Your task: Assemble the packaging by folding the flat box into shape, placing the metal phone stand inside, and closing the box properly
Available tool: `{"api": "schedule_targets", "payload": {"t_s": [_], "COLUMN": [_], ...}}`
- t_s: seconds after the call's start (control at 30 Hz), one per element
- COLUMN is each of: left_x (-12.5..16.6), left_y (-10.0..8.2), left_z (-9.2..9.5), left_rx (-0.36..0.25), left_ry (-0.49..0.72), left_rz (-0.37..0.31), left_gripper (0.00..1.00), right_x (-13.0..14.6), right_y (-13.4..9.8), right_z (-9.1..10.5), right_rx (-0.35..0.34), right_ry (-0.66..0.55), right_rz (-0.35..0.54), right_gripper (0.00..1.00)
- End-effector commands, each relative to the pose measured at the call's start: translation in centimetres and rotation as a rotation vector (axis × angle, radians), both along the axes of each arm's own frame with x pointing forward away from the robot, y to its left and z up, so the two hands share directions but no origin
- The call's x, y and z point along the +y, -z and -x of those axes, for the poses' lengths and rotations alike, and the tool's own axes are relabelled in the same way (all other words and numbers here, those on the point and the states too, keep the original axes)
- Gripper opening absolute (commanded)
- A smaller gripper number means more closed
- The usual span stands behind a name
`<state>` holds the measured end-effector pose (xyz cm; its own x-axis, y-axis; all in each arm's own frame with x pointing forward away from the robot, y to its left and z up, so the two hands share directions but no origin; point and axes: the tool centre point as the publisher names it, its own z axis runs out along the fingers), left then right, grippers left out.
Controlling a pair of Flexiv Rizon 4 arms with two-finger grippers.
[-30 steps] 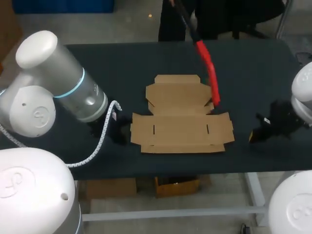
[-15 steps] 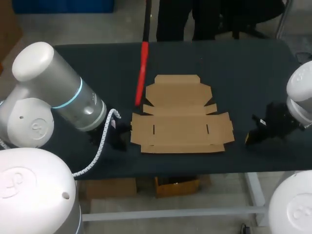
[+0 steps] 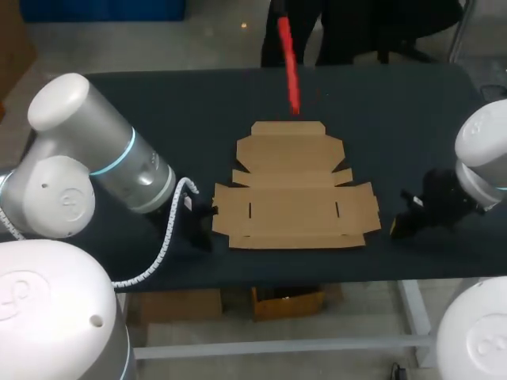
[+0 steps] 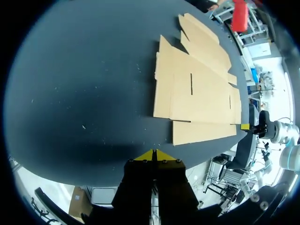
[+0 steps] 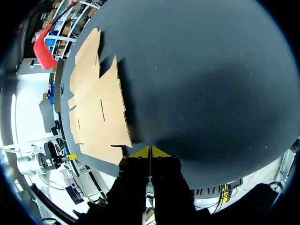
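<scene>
The flat brown cardboard box [image 3: 295, 190] lies unfolded in the middle of the dark surface [image 3: 412, 111]. The left claw [image 4: 153, 155] and the right claw [image 5: 150, 151], both clenched on nothing, flank its near half. Beyond, a red rod [image 3: 288, 63] hangs over the far edge. I think it could block a fold, and pushed cardboard may slide.

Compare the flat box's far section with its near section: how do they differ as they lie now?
The far section is narrower, with angled corners; the near section is wider, running out into flaps at both ends. The near section carries two short slits; the far section shows none. Both are the same brown cardboard, joined to each other, lying flat and unfolded on the table.
</scene>
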<state>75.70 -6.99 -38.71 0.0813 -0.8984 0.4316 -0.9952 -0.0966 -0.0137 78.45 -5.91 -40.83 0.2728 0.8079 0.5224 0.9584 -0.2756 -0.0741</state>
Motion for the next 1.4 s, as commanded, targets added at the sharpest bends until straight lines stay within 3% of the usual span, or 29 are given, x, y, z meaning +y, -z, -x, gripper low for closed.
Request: {"api": "schedule_targets", "payload": {"t_s": [0.03, 0.63, 1.13, 1.4], "left_x": [-0.5, -0.4, -0.2, -0.4], "left_y": [0.7, 0.9, 1.1, 1.2], "left_z": [-0.7, 0.0, 0.4, 0.4], "left_rx": [0.018, 0.020, 0.019, 0.020], "left_ry": [0.000, -0.016, -0.003, 0.000], "left_rz": [0.002, -0.003, 0.008, 0.015], "left_gripper": [0.00, 0.00, 0.00, 0.00], "right_x": [-0.1, 0.4, 2.0, 2.6], "right_y": [0.2, 0.0, -0.3, 0.0], "right_z": [0.0, 1.2, 2.2, 1.9], "right_rx": [0.001, 0.016, -0.079, -0.092], "right_ry": [0.001, 0.019, -0.110, -0.132], "right_rz": [-0.009, -0.014, -0.011, -0.026], "right_gripper": [0.00, 0.00, 0.00, 0.00]}}
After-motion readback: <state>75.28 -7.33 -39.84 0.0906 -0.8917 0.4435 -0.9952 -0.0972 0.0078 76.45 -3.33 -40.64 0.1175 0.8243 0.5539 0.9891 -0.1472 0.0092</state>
